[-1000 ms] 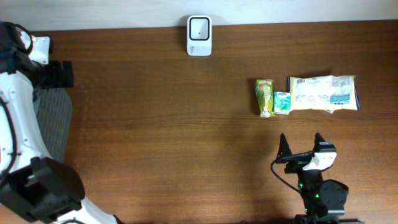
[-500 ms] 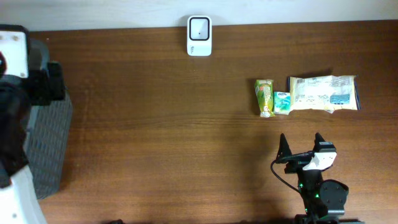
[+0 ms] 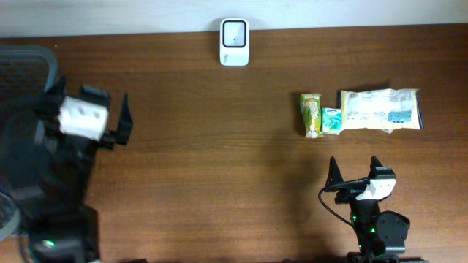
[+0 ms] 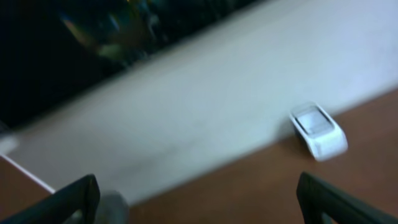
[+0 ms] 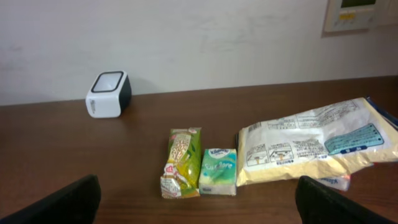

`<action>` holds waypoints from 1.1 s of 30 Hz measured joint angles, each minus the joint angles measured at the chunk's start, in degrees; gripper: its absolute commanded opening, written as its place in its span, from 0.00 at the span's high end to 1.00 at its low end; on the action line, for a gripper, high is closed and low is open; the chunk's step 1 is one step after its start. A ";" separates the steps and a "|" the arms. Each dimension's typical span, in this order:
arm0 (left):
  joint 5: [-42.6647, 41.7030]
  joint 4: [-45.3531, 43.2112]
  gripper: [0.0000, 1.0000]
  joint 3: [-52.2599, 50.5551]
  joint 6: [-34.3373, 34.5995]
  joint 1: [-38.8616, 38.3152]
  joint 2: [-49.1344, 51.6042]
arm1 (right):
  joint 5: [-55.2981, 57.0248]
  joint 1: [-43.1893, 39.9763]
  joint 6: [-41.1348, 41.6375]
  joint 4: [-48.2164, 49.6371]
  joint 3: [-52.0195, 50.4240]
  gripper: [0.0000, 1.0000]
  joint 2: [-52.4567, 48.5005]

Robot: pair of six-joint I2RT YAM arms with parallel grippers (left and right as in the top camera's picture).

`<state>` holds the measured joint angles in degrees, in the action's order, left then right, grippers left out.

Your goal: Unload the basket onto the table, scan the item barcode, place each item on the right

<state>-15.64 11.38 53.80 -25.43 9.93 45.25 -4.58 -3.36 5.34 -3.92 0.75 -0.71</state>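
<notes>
Right gripper (image 3: 354,162): jaws spread wide, nothing between them. It sits low at the near edge of the table (image 3: 219,168), tips pointing toward the far wall.

Left gripper (image 3: 111,102): jaws also wide apart and empty, above the left side of the table. Its wrist view is blurred; both fingertips show only at the bottom corners.

Items: three lie in a row on the right half of the table, beyond the right gripper and apart from it.
- green snack packet (image 3: 311,114), leftmost, lying flat, long side running toward the wall.
- small tissue pack (image 3: 331,120), just beside the packet, touching it or nearly so.
- large pale bag (image 3: 380,109), rightmost, printed face up, its left edge against the tissue pack.

No barcode can be made out on any of them.

Scanner (image 3: 235,42): white, upright at the far edge against the wall, well apart from the items and from both grippers.
</notes>
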 measured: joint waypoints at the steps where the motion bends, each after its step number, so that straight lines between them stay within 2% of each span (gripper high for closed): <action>1: -0.35 -4.74 0.01 -6.43 -0.13 -0.02 -3.41 | 0.02 0.00 0.00 -0.07 -0.02 0.01 0.09; 6: -1.51 -17.29 0.01 -33.46 -0.55 -0.81 -19.89 | 0.02 0.00 0.00 -0.09 -0.02 0.01 0.09; 11: -0.02 -21.68 0.01 -49.64 -0.55 -1.36 -33.48 | 0.00 0.00 0.02 -0.07 -0.02 0.01 0.13; 14: 0.42 -19.17 0.01 -52.30 -0.55 -1.36 -37.62 | 0.04 0.00 -0.02 -0.09 -0.02 0.02 0.13; 18: 1.22 -8.46 0.01 -53.09 -0.52 -1.36 -42.18 | 0.02 0.00 0.00 -0.09 -0.02 0.01 0.13; 33: 1.31 -8.33 0.01 -53.16 -0.26 -2.75 -44.41 | 0.02 0.00 -0.02 -0.11 -0.02 0.01 0.13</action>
<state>-14.33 3.05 0.64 -25.69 7.18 0.84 -4.56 -3.36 5.32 -4.03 0.73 -0.58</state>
